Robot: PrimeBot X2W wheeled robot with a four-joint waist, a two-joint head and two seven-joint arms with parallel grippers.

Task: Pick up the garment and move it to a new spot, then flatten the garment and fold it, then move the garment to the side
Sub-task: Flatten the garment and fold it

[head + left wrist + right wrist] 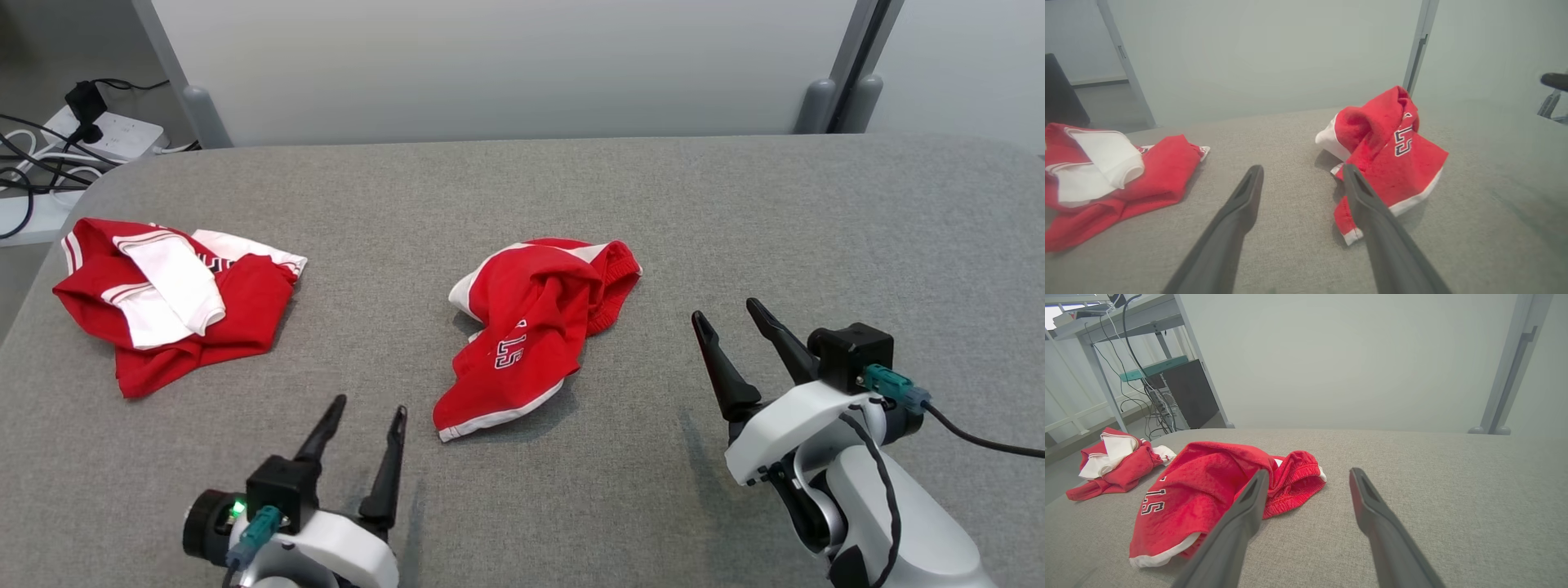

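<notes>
Left pincer (369, 406) and right pincer (724, 309) hover open and empty, flanking the crumpled red garment (535, 327) on the surface (735, 204).

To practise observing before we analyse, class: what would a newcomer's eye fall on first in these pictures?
The crumpled red fabric garment with white trim and lettering stands out first, lying in the middle of the grey fabric-covered table. Next comes a second rumpled red-and-white garment near the table's left edge. The left tool and right tool, both open, flank the middle garment without touching it.
</notes>
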